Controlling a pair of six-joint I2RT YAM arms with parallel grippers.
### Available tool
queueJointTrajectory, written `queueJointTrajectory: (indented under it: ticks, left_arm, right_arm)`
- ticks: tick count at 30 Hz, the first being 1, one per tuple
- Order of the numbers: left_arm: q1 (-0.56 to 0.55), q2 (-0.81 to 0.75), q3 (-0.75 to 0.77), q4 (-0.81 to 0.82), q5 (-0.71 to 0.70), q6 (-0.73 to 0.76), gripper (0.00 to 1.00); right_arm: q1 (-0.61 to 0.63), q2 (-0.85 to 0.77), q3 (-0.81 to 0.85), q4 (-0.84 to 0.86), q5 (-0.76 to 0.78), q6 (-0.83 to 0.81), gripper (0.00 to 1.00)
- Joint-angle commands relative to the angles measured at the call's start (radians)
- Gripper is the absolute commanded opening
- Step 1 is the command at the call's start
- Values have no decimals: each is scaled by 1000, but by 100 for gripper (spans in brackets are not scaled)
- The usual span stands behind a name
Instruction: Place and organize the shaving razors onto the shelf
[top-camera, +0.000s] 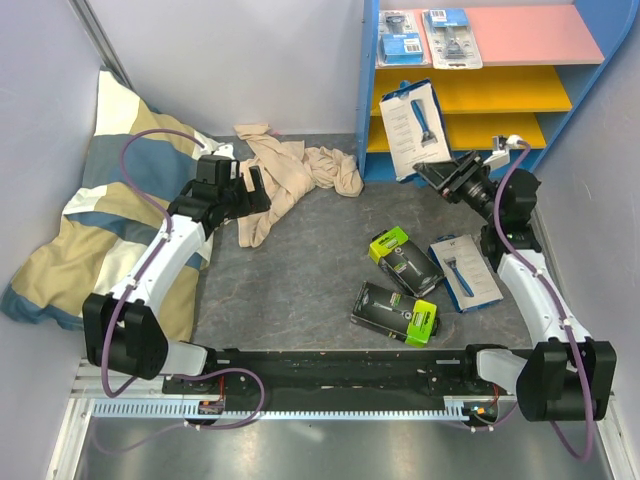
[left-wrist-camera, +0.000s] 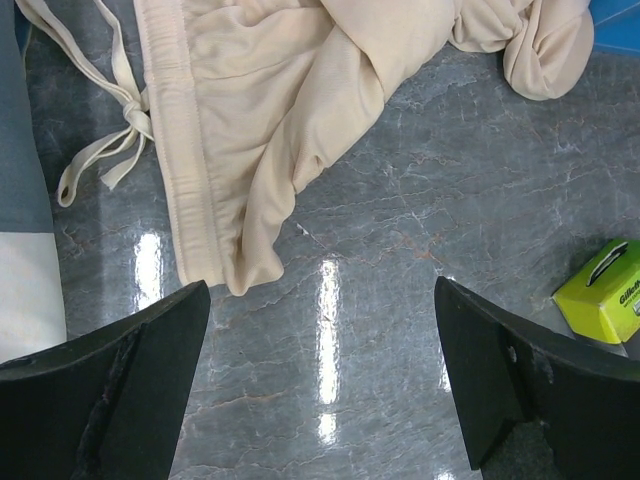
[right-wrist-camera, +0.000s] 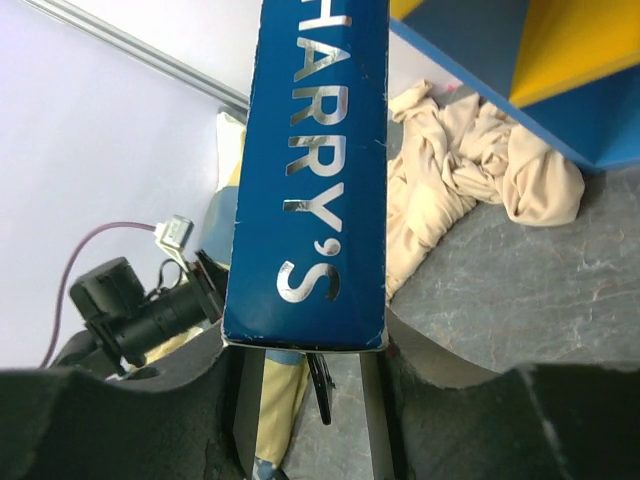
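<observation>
Nearest the arm bases, a black box with lime-green ends (top-camera: 397, 312) and a second black box of the same kind (top-camera: 398, 256) lie on the grey marbled desk (top-camera: 300, 270). A flat white-blue razor box (top-camera: 465, 270) lies just beside them on the right. Farther out, the left pincer (left-wrist-camera: 320, 390) hangs with its fingers wide apart over bare desk, near a crumpled beige cloth (top-camera: 290, 175). The right pincer (top-camera: 435, 172) is clamped on the lower edge of a second white-blue razor box (top-camera: 415, 128), held tilted before the yellow boards of the blue-framed shelf (top-camera: 368, 90). Two clear blister packs on blue cards (top-camera: 403, 38) (top-camera: 452, 38) lie side by side on its pink top board.
</observation>
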Motion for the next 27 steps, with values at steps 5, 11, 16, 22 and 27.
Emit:
queueJointTrajectory:
  ticks: [5, 11, 16, 22, 27]
  left_arm:
    - [1, 30, 1, 41, 12, 41, 100]
    - [3, 37, 1, 46, 38, 38, 100]
    - [3, 30, -6, 46, 37, 37, 100]
    - [1, 23, -17, 47, 38, 38, 100]
    - [1, 20, -25, 47, 41, 37, 100]
  right_arm:
    - [-48, -3, 165, 76, -137, 39, 20]
    - [-51, 3, 232, 73, -176, 45, 21]
    - [-64, 37, 315, 77, -173, 68, 21]
    - [-140, 144, 513, 85, -157, 138, 21]
    - [-196, 258, 735, 31, -154, 178, 20]
